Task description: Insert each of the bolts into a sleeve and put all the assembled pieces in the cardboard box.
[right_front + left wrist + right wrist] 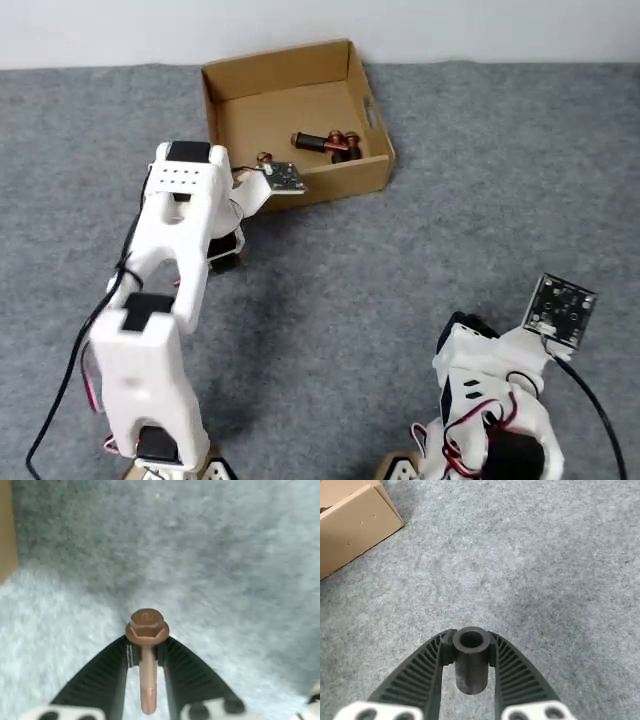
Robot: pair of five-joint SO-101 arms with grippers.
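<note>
Two white robot arms sit at a table covered in grey carpet [420, 250]. The left gripper [146, 655] is clamped on a copper-coloured bolt [146, 630], pinching the shank just under the flanged hex head; the head sticks out past the fingertips and the threaded end runs back between the ribbed fingers [107, 672] toward the wrist. In the high view this arm sits just in front of the near left corner of the cardboard box [335, 182]. The right gripper [471, 650] is closed around a dark sleeve [471, 667], gripping its round outer wall; the open bore faces outward, beyond the fingertips; this arm sits well apart from the box, low at the table's near right. Inside the box lie assembled pieces [325, 143], copper and dark, near its right wall.

Both parts look like small, rigid metal, probably light, neither fragile nor crushable; their smooth round surfaces could roll or twist in the pads, so a firm hold across the widest part seems wise. The bolt is best held close under the head; the sleeve is best held mid-wall, with the bore mouth left clear.
</note>
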